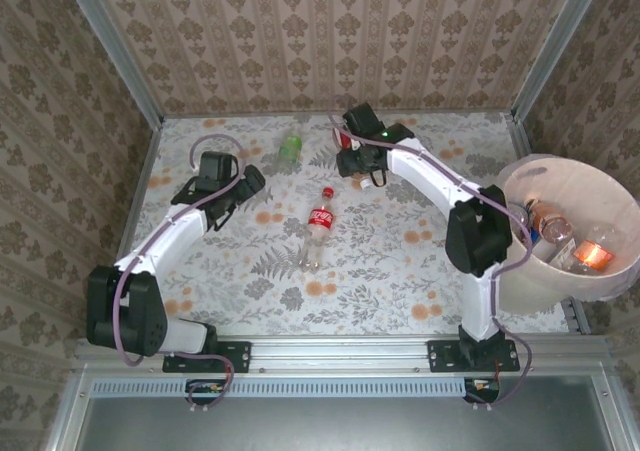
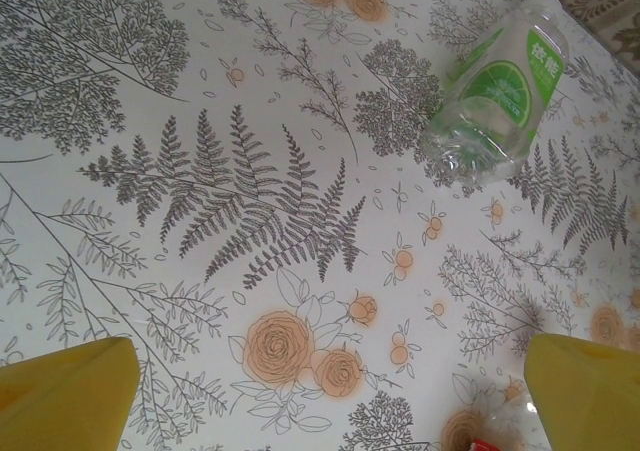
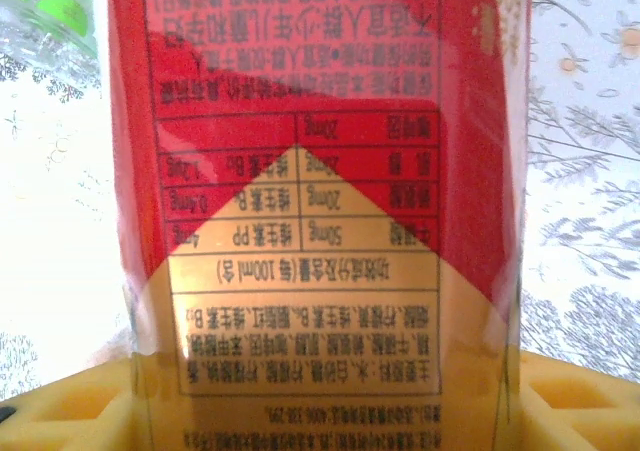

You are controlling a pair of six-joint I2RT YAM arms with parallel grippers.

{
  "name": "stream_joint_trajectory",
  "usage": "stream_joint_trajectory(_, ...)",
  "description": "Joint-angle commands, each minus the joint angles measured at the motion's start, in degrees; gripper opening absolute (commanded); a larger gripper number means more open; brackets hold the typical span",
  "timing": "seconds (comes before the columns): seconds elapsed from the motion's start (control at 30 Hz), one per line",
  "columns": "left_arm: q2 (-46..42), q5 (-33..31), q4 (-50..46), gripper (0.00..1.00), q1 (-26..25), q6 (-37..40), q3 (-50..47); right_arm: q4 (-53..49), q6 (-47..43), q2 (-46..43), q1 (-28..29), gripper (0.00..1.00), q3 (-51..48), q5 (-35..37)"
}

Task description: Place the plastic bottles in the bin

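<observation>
Red-labelled bottle [image 3: 320, 171], clamped mid-label in the right hand [image 3: 320, 411], looks light and crushable. Left hand [image 2: 325, 396] gapes empty, green-labelled bottle [image 2: 495, 91] lying ahead.

beige damask wallpaper walls [image 1: 330, 31], floral fern-print tablecloth [image 1: 400, 261], aluminium frame rails [image 1: 340, 355]

Red-and-gold bottle [image 3: 320, 221], floral-patterned table [image 2: 150, 221]
</observation>
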Motion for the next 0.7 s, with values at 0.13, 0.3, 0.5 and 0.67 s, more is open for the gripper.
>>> stream_joint_trajectory(0.13,3.1,2.8,1.6,1.00,-0.3,-1.3,1.6,5.8,0.4,-14.9,0.3,0.57,-9.0,1.8)
stream_joint_trajectory(0.3,5.8,3.7,2.1,1.00,-1.5,-1.6,3.7,5.4,-1.6,-23.7,0.3,0.55,-13.2,0.6)
stream_joint_trajectory(0.5,9.3,4.9,2.1,1.00,-3.4,-1.8,7.3,5.1,-3.0,-32.7,-0.1,0.52,-16.4,1.8)
stream_joint_trajectory(0.67,11.9,5.1,2.5,1.00,-4.9,-1.8,9.9,2.5,-3.9,-40.5,-1.3,0.52,-17.1,3.8)
